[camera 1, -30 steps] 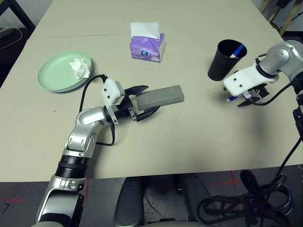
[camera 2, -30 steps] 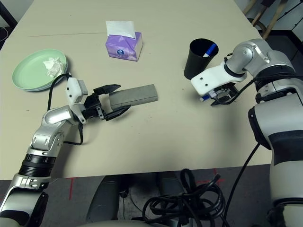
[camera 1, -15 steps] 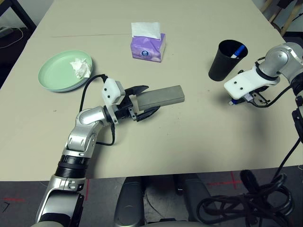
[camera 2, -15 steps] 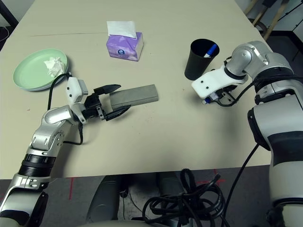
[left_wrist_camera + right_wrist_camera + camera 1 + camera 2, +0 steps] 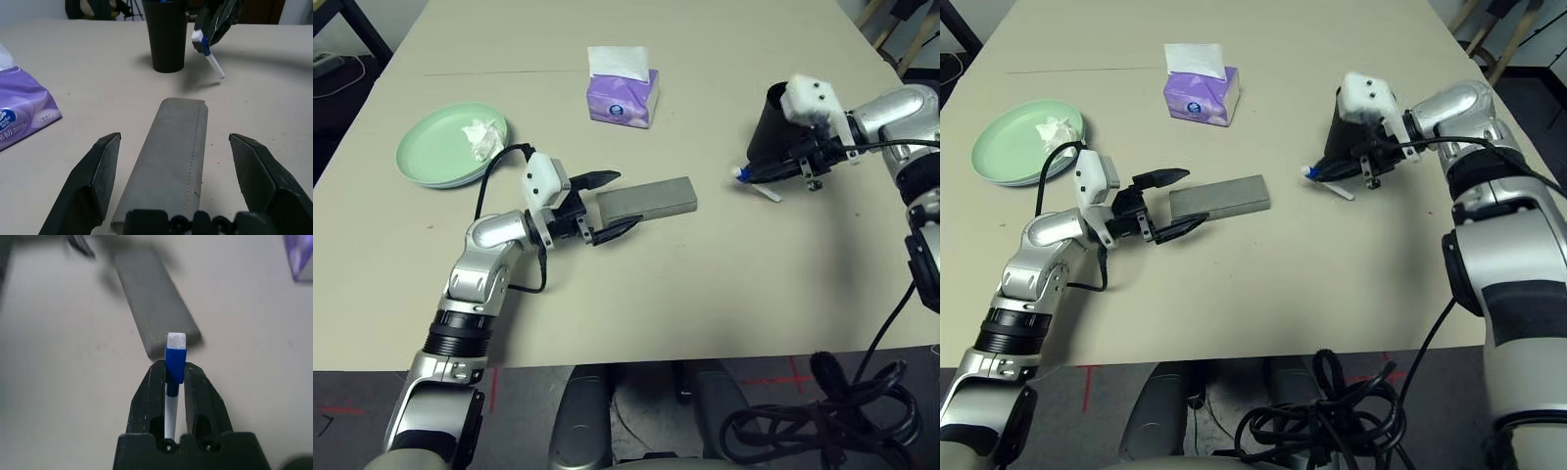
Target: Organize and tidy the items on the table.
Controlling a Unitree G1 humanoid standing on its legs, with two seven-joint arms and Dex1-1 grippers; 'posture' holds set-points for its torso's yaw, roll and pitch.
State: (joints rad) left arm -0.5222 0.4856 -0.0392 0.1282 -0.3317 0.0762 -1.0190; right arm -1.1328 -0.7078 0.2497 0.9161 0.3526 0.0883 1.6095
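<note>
My right gripper (image 5: 760, 175) is shut on a white-blue marker (image 5: 756, 183) and holds it above the table (image 5: 705, 294), right in front of the black cup (image 5: 1336, 132). The right wrist view shows the marker (image 5: 174, 354) pinched between the fingers. My left gripper (image 5: 619, 203) stands open around the near end of the grey glasses case (image 5: 648, 199), which lies flat; its fingers (image 5: 100, 166) are well clear of the case (image 5: 171, 152) on both sides. A mint green plate (image 5: 440, 152) with a crumpled white tissue (image 5: 480, 137) on it sits at the far left.
A purple tissue box (image 5: 622, 90) stands at the back centre. Bare table top lies between the glasses case and the cup and along the middle of the near edge. Black cables hang below the table's front right.
My right gripper has shut on the marker, lifted it off the table and swung up next to the cup. The left arm has barely moved.
</note>
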